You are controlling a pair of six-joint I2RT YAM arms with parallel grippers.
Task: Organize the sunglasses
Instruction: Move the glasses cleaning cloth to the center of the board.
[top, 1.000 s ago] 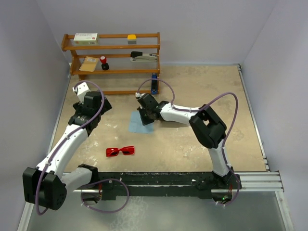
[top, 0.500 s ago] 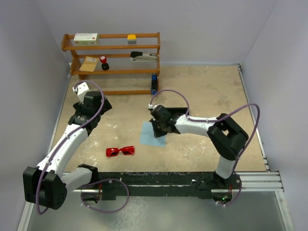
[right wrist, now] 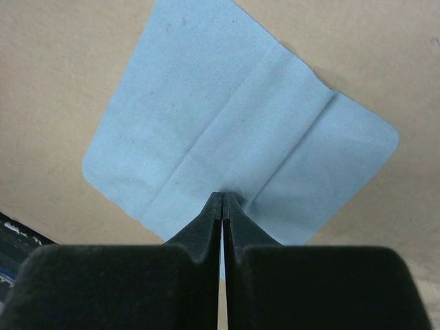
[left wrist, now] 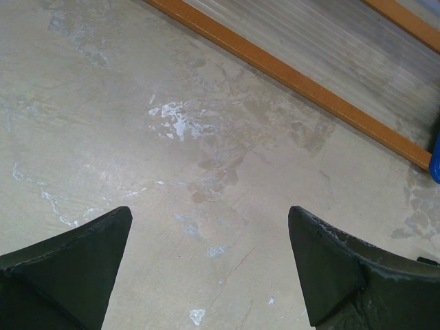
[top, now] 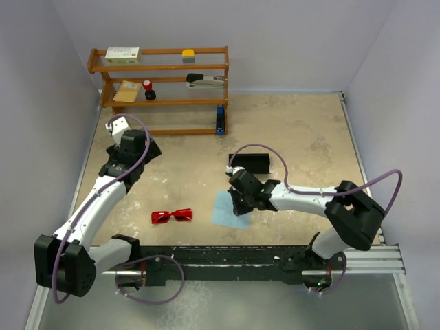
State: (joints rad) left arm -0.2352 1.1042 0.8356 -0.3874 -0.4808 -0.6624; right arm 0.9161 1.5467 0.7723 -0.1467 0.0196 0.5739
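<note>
My right hand is clenched, fingertips pressed together and pinching the light blue cloth, which puckers where they meet and otherwise lies flat on the desk. My left hand is released, its fingers wide apart over bare desk with nothing between them.

The sunglasses lie to the left of my right hand, well apart from it, with bare desk between them and the cloth. From my left hand they sit back toward the near edge of the desk, also well apart. Their long axis runs left to right, roughly along the near edge, with the right end tipped a little farther away. From the top view I cannot tell whether the arms are folded or which way the lenses face.

A black case lies just beyond my right hand. The desk is beige and mottled, with pale scuffs under my left hand. A wooden shelf stands ahead of that hand, against plain pale walls.
</note>
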